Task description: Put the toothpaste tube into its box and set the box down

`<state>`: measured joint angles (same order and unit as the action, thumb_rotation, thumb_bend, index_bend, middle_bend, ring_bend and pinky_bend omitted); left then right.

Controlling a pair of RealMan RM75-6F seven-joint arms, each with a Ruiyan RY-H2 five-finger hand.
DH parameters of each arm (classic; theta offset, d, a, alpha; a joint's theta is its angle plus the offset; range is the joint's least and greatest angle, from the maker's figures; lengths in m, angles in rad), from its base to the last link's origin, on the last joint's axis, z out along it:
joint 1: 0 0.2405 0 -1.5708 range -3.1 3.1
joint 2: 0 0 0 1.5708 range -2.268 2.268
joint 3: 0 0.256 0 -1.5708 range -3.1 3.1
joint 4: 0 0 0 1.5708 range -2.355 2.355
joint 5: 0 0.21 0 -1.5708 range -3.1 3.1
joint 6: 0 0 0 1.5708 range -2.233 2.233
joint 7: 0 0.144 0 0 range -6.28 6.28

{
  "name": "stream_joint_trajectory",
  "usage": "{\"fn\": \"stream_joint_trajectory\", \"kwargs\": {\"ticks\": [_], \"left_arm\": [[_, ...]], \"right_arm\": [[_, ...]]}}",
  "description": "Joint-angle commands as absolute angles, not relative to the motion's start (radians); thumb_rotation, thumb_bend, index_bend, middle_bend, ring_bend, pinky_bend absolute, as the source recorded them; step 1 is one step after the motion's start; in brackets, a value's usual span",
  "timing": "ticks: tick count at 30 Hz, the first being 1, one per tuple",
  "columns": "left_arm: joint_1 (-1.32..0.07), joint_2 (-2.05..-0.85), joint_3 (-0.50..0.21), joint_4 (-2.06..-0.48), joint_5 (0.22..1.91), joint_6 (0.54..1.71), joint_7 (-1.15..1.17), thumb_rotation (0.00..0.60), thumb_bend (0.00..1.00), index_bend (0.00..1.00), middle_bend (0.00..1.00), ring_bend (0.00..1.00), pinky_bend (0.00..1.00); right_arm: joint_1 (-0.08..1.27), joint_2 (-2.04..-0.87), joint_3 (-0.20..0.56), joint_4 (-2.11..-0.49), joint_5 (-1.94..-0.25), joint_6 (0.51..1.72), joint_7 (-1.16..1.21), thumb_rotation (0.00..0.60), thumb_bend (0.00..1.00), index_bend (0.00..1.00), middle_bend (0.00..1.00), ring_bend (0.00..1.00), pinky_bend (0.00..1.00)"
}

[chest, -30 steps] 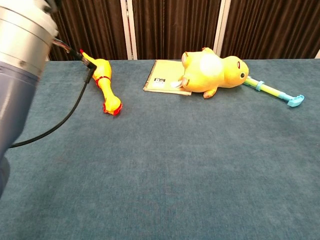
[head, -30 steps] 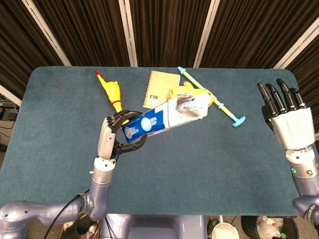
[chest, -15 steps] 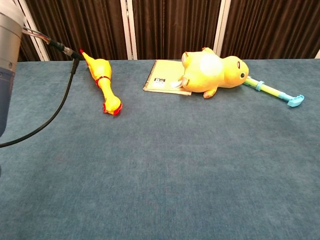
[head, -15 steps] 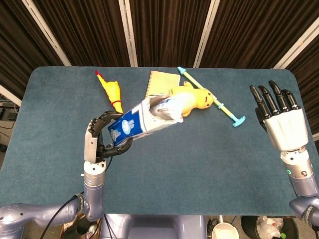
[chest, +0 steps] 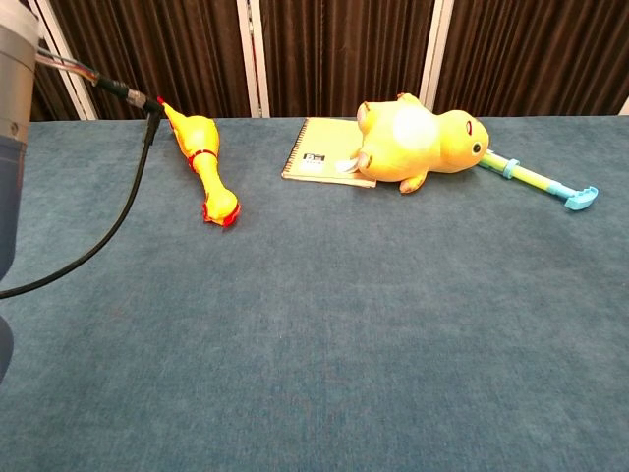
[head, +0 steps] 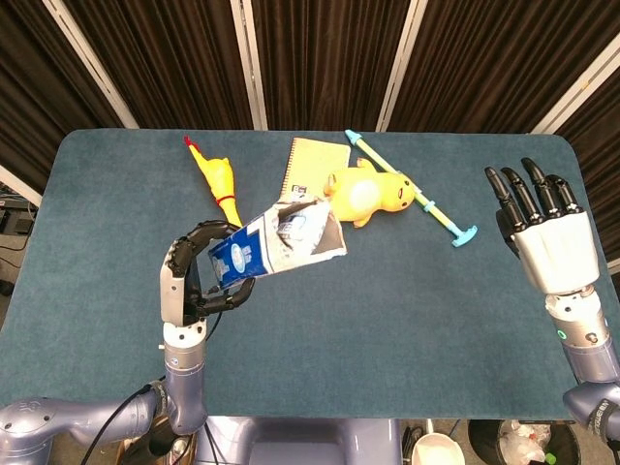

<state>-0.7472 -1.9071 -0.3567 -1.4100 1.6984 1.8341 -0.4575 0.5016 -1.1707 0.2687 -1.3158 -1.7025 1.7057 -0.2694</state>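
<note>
We see the bench point(head: 387, 320), covered in blue-green cloth, filling most of the head view. Over its left part our left hand point(head: 199, 276) is raised above the cloth, and it holds the toothpaste box point(head: 276, 247) by the blue end: the dark fingers point(head: 194, 235) curl over the top of that end, and others wrap beneath it. The box slants up and to the right away from the hand, its open, torn-looking white mouth facing the camera; we cannot tell whether the tube is inside. The chest view shows only part of the left arm at its left edge, not the hand or the box.

At the far right, our right hand point(head: 547, 232) stands upright with palm flat and fingers point(head: 528, 189) spread apart, holding nothing, well apart from the box.

Toward the far side of the bench a yellow plush duck point(chest: 418, 146) lies partly on a yellow notebook point(chest: 319, 152). Just right of the duck lies a toy pump with a T-shaped handle point(chest: 541, 181), in yellow and light blue. Left of the notebook rests a rubber chicken point(chest: 204, 162), apart from everything else.
</note>
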Motion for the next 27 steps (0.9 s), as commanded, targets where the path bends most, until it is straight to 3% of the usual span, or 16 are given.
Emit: {"fn": "stream_joint_trajectory", "kwargs": {"ticks": [1,14,17,23,27], "left_arm": [[-0.742,-1.915,-0.353,-1.4,1.689,1.831,-0.461,0.6,0.57,0.29,0.48,0.44,0.57],[-0.737,-1.922,-0.349,-1.374,1.707,1.843,-0.487,0.6,0.55,0.29,0.47,0.45,0.57],[-0.74,-1.918,-0.355,-1.386,1.725,1.856,-0.491,0.6,0.51,0.28,0.46,0.43,0.56],[-0.742,-1.913,-0.35,-1.399,1.76,1.878,-0.492,0.6,0.33,0.24,0.39,0.37,0.5],[-0.738,-1.917,-0.338,-1.391,1.757,1.869,-0.484,0.6,0.43,0.25,0.42,0.39,0.51]], "right_arm": [[0.501,-1.169,0.268,-1.319,-1.704,1.706,-0.27,0.6,0.5,0.14,0.32,0.22,0.41],[0.499,-1.173,0.264,-1.322,-1.711,1.703,-0.272,0.6,0.5,0.14,0.32,0.22,0.41],[0.5,-1.175,0.265,-1.322,-1.712,1.704,-0.273,0.6,0.5,0.14,0.32,0.22,0.41],[0.499,-1.176,0.267,-1.326,-1.712,1.705,-0.272,0.6,0.5,0.14,0.32,0.22,0.41],[0.496,-1.176,0.265,-1.329,-1.714,1.706,-0.271,0.6,0.5,0.14,0.32,0.22,0.41]]}}
